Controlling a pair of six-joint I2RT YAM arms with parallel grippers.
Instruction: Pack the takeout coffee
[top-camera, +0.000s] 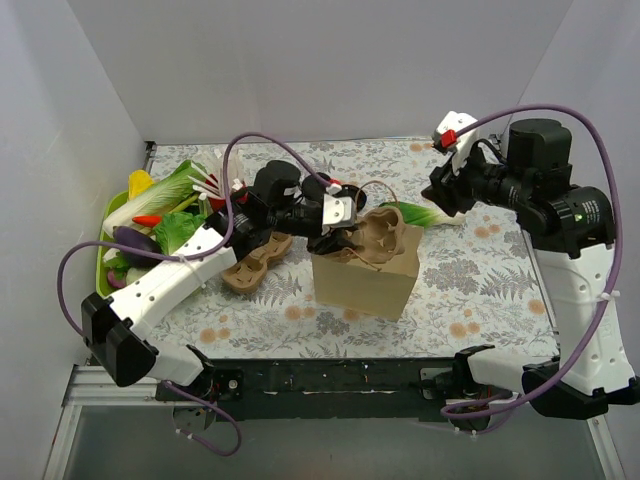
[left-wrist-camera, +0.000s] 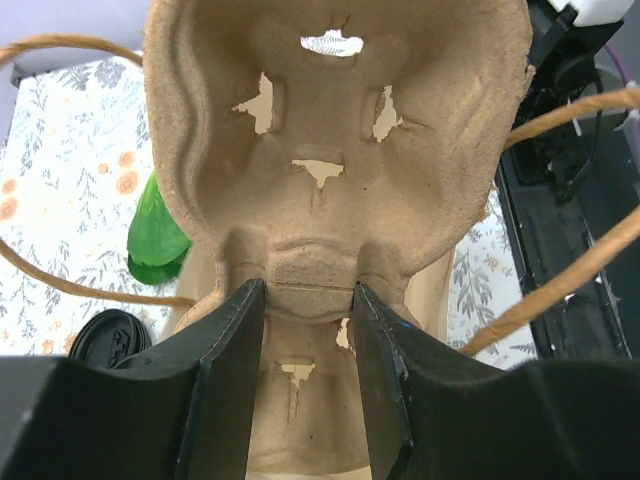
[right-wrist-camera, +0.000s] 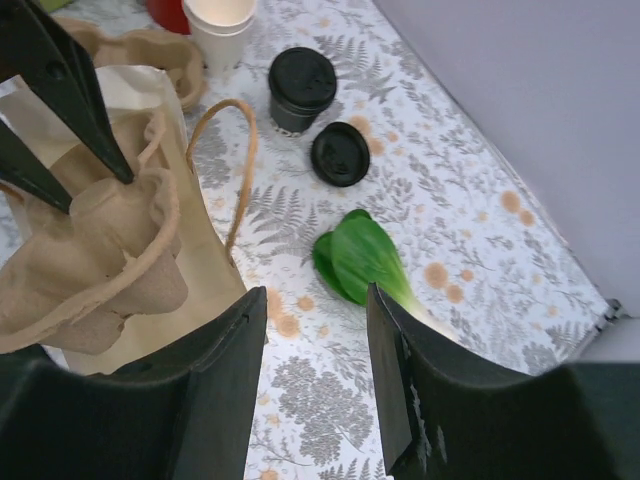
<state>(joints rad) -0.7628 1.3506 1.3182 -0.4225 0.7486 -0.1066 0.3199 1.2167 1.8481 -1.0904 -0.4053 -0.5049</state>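
Note:
The takeout coffee (right-wrist-camera: 302, 88), a cup with a black lid, stands upright on the table beyond the brown paper bag (right-wrist-camera: 195, 270). My left gripper (top-camera: 345, 235) is shut on the middle ridge of a pulp cup carrier (left-wrist-camera: 335, 150) and holds it in the open top of the bag (top-camera: 365, 278). The carrier (right-wrist-camera: 90, 250) is empty. My right gripper (right-wrist-camera: 315, 330) is open and empty. It hovers above the table to the right of the bag, near the bok choy (right-wrist-camera: 365, 258). In the top view the left arm partly hides the coffee.
A loose black lid (right-wrist-camera: 340, 153) lies next to the coffee. A lidless cream cup (right-wrist-camera: 222, 25) and a red cup (right-wrist-camera: 168, 12) stand behind. A second pulp carrier (top-camera: 255, 262) lies left of the bag. A green tray of vegetables (top-camera: 108, 215) sits at the far left.

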